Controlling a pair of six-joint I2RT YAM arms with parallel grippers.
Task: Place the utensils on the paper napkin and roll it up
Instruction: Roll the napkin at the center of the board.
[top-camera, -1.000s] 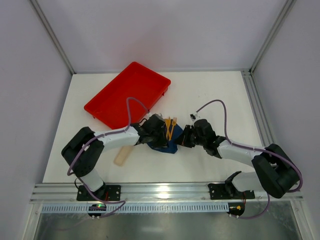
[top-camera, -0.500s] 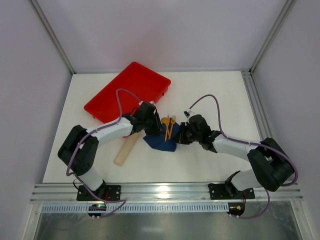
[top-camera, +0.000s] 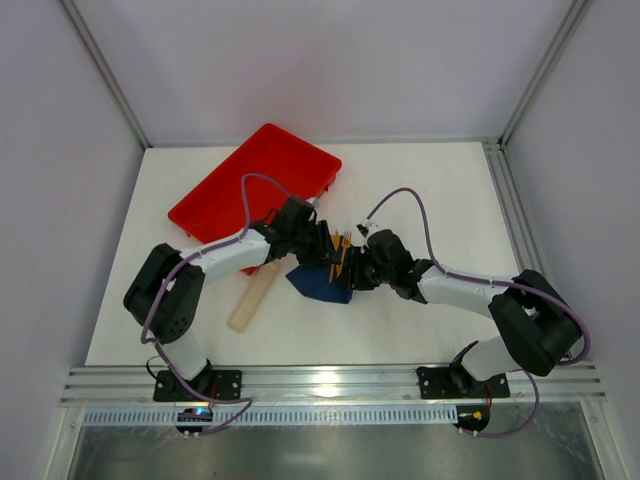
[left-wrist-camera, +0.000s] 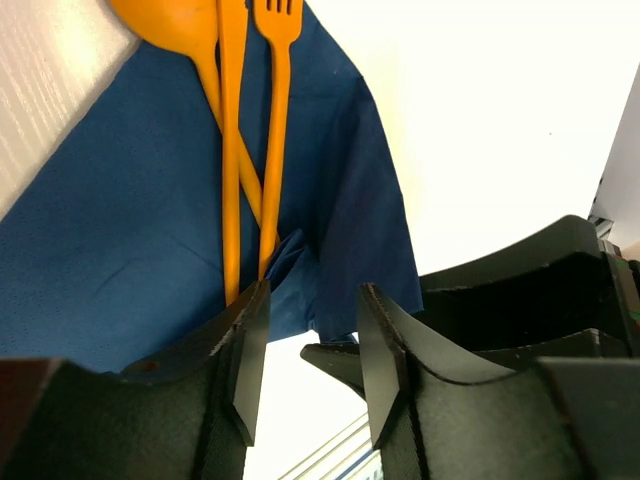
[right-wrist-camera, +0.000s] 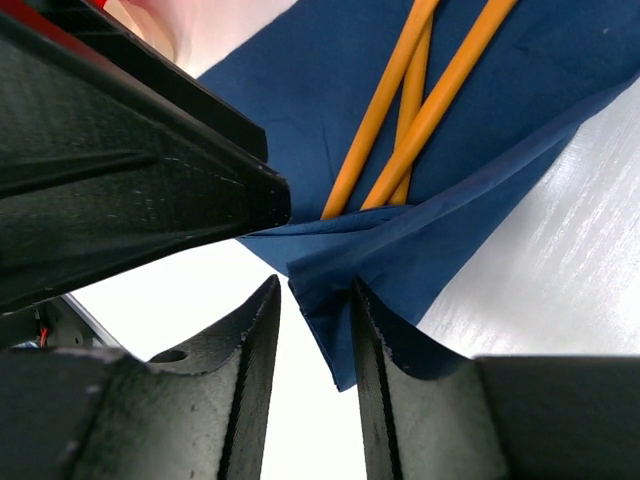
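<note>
table (top-camera: 440, 190) is mostly bare on the right and the far side. red tray (top-camera: 240, 195) sits far-left, skewed, its near edge just behind the left arm's wrist. both arms reach in to centre and meet nose to nose over the paper napkin (top-camera: 318, 285).

napkin lies flat mid-table, turned corner-on like a diamond. the utensils (left-wrist-camera: 232, 150) lie bundled on it, heads at the far corner, handles crossing toward the near side. fork (left-wrist-camera: 276, 100) is outermost and the spoon bowl hangs just off the napkin's edge. bundled and roughly on the diagonal makes sense: one core to roll around.

right edge of the napkin is lapped over the handle ends (right-wrist-camera: 385, 215). looks like the first turn of the roll, loose, not tucked.

beige strip (top-camera: 250, 300) lies left of the napkin, apart from it, under the left forearm.

left gripper (left-wrist-camera: 313, 300): jaws well apart, nothing between them, tips at the folded flap by the handle ends.

right gripper (right-wrist-camera: 315, 295): jaws parted only narrowly. the napkin's folded corner sits at the gap but i see no pinch on it.

room: tight between the two heads, left finger fills half the right wrist view. free travel is toward the far side, across the roll direction. risk: the flap springs back while neither gripper clamps it.
</note>
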